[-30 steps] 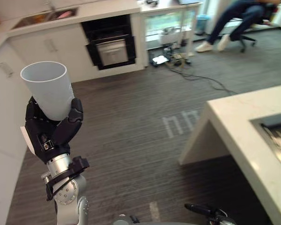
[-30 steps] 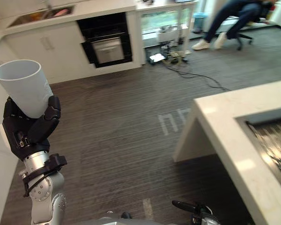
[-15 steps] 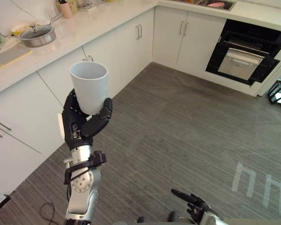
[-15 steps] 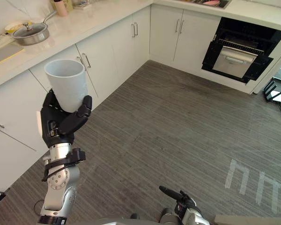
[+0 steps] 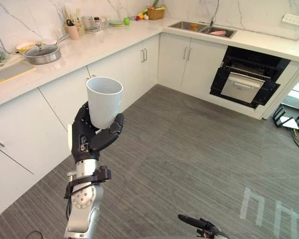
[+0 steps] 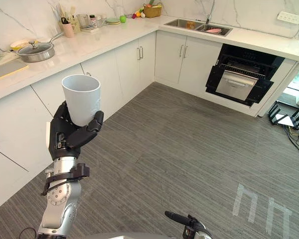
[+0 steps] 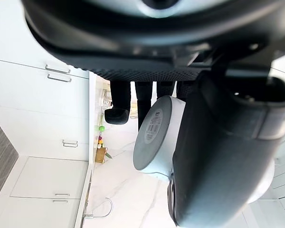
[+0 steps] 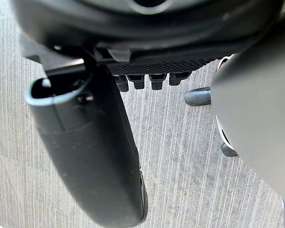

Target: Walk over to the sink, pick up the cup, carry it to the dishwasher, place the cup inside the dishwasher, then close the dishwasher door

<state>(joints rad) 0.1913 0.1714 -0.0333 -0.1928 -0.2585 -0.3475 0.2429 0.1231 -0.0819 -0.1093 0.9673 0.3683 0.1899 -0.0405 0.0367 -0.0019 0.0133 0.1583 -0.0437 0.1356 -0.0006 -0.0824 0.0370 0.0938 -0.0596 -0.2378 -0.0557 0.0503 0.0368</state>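
Note:
A white cup (image 5: 104,101) stands upright in my left hand (image 5: 88,143), raised over the floor in front of the left run of cabinets. The fingers and thumb curl round its lower half; the left wrist view shows the cup's base (image 7: 156,137) past the thumb. The sink (image 5: 202,29) is set in the far counter with something pink in it. Right of it, under the counter, is the dark dishwasher (image 5: 246,78), its silver-fronted door tilted out. My right hand (image 5: 196,223) hangs low at the bottom edge, fingers relaxed, holding nothing; its thumb (image 8: 90,142) shows over the floor.
White cabinets (image 5: 65,97) run along the left and far walls under a marble counter. A lidded pan (image 5: 41,53), a utensil pot (image 5: 73,31) and a green apple (image 5: 126,21) sit on it. Grey plank floor (image 5: 189,159) lies between. Cables and racks (image 5: 293,119) are at the right.
The camera has swung left from the island and seated person to the counter corner with sink and dishwasher. My left hand still holds the cup upright.

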